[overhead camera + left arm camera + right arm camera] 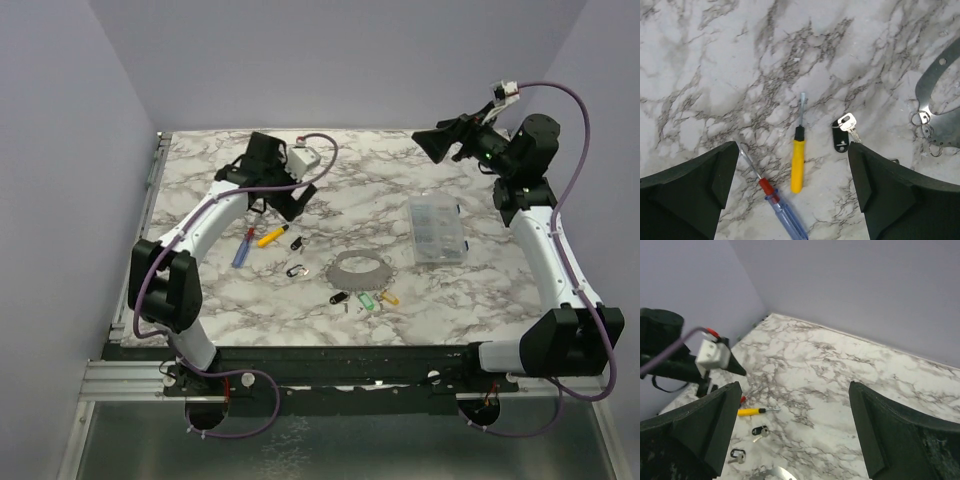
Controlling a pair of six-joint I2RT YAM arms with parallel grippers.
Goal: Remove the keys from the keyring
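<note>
The keyring [358,270] is a flat grey metal ring at mid-table; its edge with small split rings shows in the left wrist view [938,102]. Several tiny keys lie loose around it: a black-tagged key [297,242] [841,135] [759,430], another black-tagged key [297,268] [737,456], and black [337,298], green [365,300] and yellow [389,297] ones in front of the ring. My left gripper [270,190] [792,165] is open and empty, above the screwdrivers. My right gripper [445,140] [795,390] is open and empty, raised high at the back right.
A yellow screwdriver [798,160] [270,237] and a blue and red screwdriver [780,205] [243,247] lie left of the keys. A clear plastic box [437,230] stands right of the ring. The left arm [670,350] shows in the right wrist view.
</note>
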